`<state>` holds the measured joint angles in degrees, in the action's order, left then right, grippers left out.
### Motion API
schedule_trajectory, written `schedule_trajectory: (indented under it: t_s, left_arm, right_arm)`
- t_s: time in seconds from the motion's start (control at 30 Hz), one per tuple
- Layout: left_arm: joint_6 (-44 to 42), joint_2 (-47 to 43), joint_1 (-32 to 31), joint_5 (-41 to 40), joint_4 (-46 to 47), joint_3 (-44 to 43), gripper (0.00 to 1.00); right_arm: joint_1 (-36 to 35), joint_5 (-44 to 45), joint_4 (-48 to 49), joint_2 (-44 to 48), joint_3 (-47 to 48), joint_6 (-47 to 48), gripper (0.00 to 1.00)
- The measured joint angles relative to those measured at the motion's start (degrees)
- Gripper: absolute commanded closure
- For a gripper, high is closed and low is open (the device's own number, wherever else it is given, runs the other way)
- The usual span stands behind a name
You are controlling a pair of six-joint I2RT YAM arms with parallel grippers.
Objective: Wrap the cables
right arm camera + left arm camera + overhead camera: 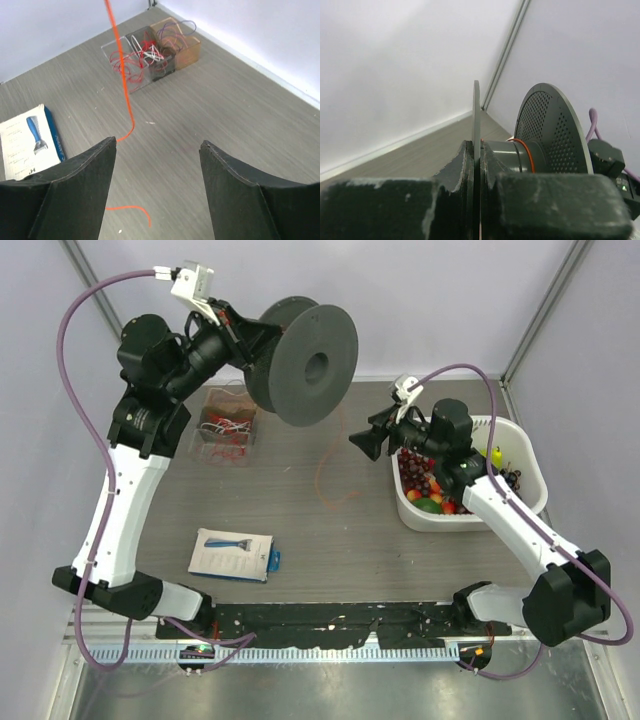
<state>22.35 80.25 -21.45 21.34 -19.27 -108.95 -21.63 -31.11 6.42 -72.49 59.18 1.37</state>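
Note:
My left gripper [252, 340] is raised at the back and shut on one flange [476, 115] of a grey spool [312, 362]. One turn of orange cable [527, 152] lies round the spool's hub. A thin orange cable [334, 478] hangs from the spool to the table and shows in the right wrist view [121, 80]. It passes behind my right gripper's left fingertip, and its loose end [137, 209] lies on the table. My right gripper [364, 443] is open and empty above the table [158, 142], just right of the hanging cable. More red and whitish cables [145, 52] lie tangled in a clear box.
The clear box [228, 426] stands at the back left, with an amber compartment [180, 42] holding purple wires. A white basket of fruit [528, 476] stands on the right. A white and blue packet [232, 554] lies front left.

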Motion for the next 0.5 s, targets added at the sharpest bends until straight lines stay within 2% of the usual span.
schedule_trajectory:
  t_s: [0.2, 0.5]
  left_arm:
    - [0.50, 1.42, 0.00, -1.20, 0.15, -4.66, 1.00]
    - [2.36, 4.55, 0.00, -1.51, 0.20, -10.19, 1.00]
  right_arm:
    - [0.00, 0.48, -0.61, 2.40, -5.66, 0.57, 0.23]
    - [0.00, -2.82, -4.72, 2.51, -11.91, 12.68, 0.22]
